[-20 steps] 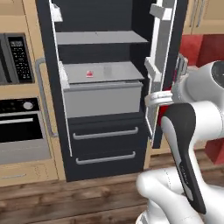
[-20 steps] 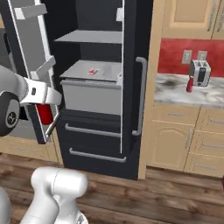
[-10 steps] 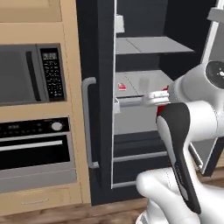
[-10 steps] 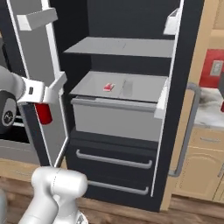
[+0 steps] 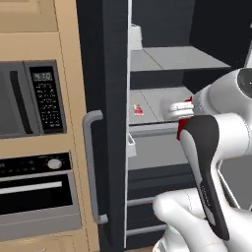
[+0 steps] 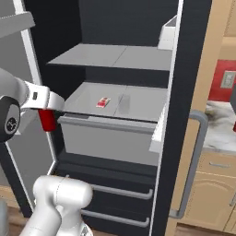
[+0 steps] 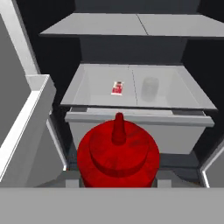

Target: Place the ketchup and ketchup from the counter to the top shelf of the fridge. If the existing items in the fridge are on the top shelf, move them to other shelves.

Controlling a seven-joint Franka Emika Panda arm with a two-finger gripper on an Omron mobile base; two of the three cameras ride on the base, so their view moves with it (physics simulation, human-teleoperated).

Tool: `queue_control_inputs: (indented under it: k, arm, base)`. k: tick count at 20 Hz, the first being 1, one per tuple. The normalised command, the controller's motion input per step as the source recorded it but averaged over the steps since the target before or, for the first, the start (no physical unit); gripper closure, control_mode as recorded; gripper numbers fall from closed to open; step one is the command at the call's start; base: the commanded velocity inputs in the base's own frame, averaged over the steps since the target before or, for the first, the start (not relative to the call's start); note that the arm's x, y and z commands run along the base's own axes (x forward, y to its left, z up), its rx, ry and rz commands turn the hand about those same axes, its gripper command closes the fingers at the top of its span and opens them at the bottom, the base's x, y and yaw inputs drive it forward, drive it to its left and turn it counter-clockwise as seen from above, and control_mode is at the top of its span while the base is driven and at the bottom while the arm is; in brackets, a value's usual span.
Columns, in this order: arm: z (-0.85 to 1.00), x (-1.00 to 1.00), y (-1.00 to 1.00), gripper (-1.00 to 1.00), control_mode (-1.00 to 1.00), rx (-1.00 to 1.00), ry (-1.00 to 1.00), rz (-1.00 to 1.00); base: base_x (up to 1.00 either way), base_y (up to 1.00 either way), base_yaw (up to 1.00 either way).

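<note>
Gripper (image 7: 118, 181) clamped on a red ketchup bottle (image 7: 118, 153), held upright with its tapered nozzle rising toward the camera in the hand view; same bottle seen below the wrist in the right base view (image 6: 46, 120) and partly behind the forearm in the left base view (image 5: 183, 127). Directly ahead of the gripper, the open fridge (image 6: 203, 55). Just beyond the bottle, the front lip of a pale grey lower shelf (image 7: 100, 98) above a grey drawer front. On that shelf, ahead and slightly left of the gripper, a small flat red-and-white packet (image 7: 117, 88); ahead and to the right, a clear tumbler (image 7: 150, 89), faint against the grey. Above and farther in, the top shelf (image 7: 131, 24), bare where visible. To the gripper's left, the opened fridge door (image 7: 19, 109) with its white bin. Compared with half a second ago, fridge interior larger and nearer in both base views, whole scene shifted, hence camera moved closer; packet and tumbler unchanged on their shelf; bottle as before in the grip.
</note>
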Motion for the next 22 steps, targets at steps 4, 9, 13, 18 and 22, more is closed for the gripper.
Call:
queue_control_inputs:
  k: [4,9,13,18,22]
  arm:
    - [0.0,0.0,0.0,1.0,1.0,0.0,0.0,0.0]
    - [0.0,0.0,0.0,1.0,1.0,0.0,0.0,0.0]
    - [0.1,0.08,-0.06,1.0,-1.0,0.02,-0.01,-0.01]
    - [0.63,0.34,-0.2,1.0,-1.0,0.04,-0.25,-0.04]
    - [0.69,0.66,-0.42,1.0,-1.0,0.11,-0.23,0.0]
  base:
    - [0.87,-0.09,0.0]
    - [0.61,-0.26,-0.04]
    - [0.31,-0.21,-0.01]
    - [0.0,0.0,0.0]
    - [0.0,0.0,0.0]
